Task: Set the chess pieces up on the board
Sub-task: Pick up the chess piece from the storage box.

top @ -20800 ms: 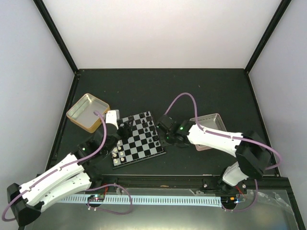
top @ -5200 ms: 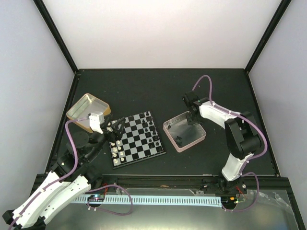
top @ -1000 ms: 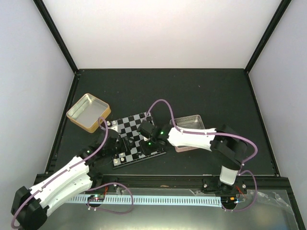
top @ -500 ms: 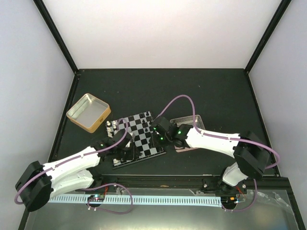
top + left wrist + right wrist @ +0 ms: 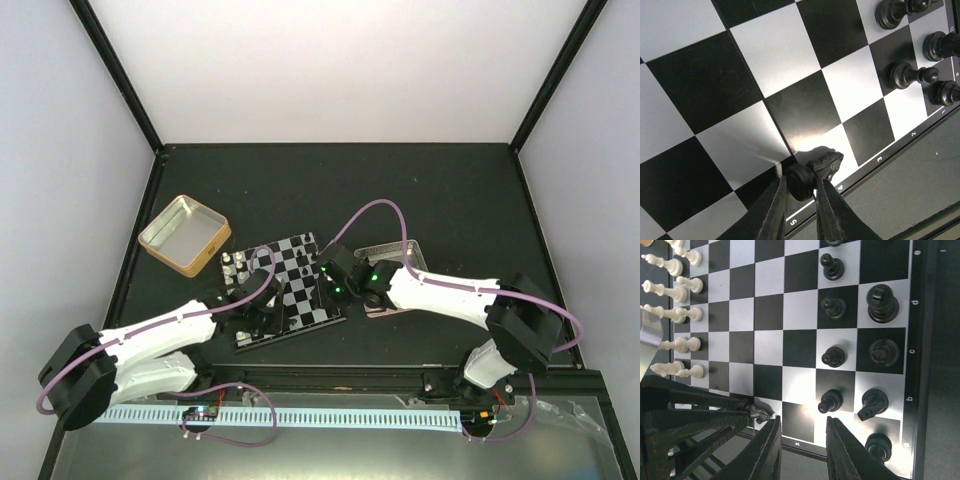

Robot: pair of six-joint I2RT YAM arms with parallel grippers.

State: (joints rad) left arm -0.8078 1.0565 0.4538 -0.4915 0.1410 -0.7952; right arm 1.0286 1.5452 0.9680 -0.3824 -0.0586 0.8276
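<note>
The board (image 5: 292,272) is a small flat square of black and pale checks with a thin black rim, lying slightly turned at the centre of the top view. In the right wrist view, cream-white pieces (image 5: 684,315) stand in two files along the board's upper left edge. Glossy black pieces (image 5: 882,302) fill two files at the right: small pawns on the inner file, taller figures on the outer one by the lettered rim. One black knight (image 5: 829,160) sits at the board's bottom edge in the left wrist view, by the numbered rim, pinched between the fingers of the left gripper (image 5: 800,181).
</note>
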